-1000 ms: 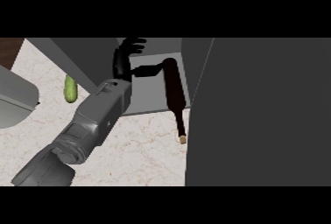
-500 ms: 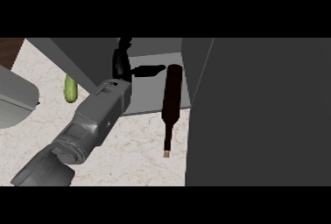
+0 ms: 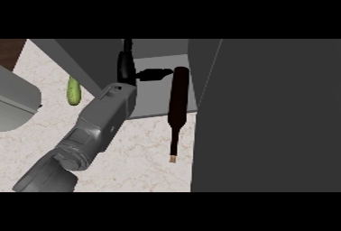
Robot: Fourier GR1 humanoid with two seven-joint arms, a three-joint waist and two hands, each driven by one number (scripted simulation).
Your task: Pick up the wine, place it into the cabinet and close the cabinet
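At the far left edge, a grey container (image 3: 15, 104) sits on the pale marbled counter (image 3: 133, 167). Just right of it lies a small green cucumber (image 3: 73, 90), well apart from the action.

Next comes a grey forearm (image 3: 100, 122), rising from the lower left corner toward the cabinet. Its black left hand (image 3: 125, 67) is open and holds nothing. The fingers are stretched up into the cabinet, and one digit points right toward the bottle's base. Its tip is just beside the glass, and I cannot tell whether it touches. The right hand does not show.

A second ago those fingers were against the bottle's base and the bottle lay slanted, neck swung right. Since then the neck has swung back toward the robot.

The dark wine bottle (image 3: 178, 97) now seems to lie on its side. Its long axis runs almost straight from the back of the scene to the front. The wide base is deep on the cabinet's lighter grey floor (image 3: 149, 101). The thin neck, with its pale tip, reaches past the floor's front edge and out over the counter.

So the placing looks only half done. I judge that the jutting neck would block the door.

At the right stands a large dark panel (image 3: 266, 117), apparently the cabinet's open door, just beside the bottle.
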